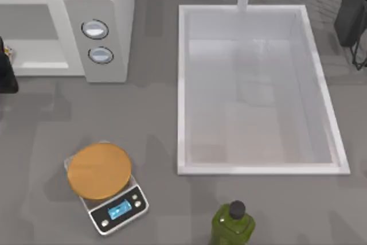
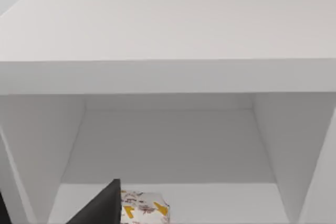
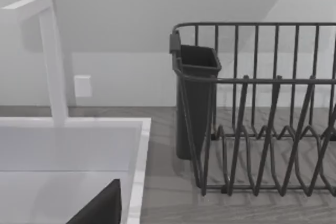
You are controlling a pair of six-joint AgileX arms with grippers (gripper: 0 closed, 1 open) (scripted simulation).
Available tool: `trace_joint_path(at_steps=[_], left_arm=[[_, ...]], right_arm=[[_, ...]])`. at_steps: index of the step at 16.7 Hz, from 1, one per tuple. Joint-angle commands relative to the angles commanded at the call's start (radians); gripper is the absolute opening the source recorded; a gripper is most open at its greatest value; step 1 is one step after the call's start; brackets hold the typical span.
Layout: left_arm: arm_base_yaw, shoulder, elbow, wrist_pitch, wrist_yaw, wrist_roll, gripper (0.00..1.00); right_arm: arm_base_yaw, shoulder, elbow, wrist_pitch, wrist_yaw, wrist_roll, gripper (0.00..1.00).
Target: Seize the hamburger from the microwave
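The microwave (image 1: 109,4) stands at the table's back left, its two round dials facing the front. Its cavity (image 2: 168,145) is open and white inside in the left wrist view. The hamburger (image 2: 143,209), a small whitish lump with yellow patches, lies on the cavity floor near the front. A dark part of my left gripper (image 2: 101,207) sits right beside it. From above, my left gripper (image 1: 6,70) is at the far left edge, in front of the microwave's opening. My right gripper (image 1: 352,10) is parked at the right, in front of the dish rack.
A white sink basin (image 1: 258,90) with a tap fills the middle and right. A scale with an orange disc (image 1: 98,170) sits at the front left. A green bottle (image 1: 232,222) stands at the front edge. A dark dish rack (image 3: 257,114) stands right of the sink.
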Motion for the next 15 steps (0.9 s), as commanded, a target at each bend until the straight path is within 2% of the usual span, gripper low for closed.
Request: trace_joint_path(at_steps=[9,15], left_arm=[[0.090,0.890,0.309,0.446,0.100,0.039,1.00],[0.129,1.279,0.443,0.639,0.144,0.056,1.00]], right_arm=[[0.000,0.000,0.000,0.000,0.000,0.000,1.00],[0.000,0.000,0.000,0.000,0.000,0.000,1.00]])
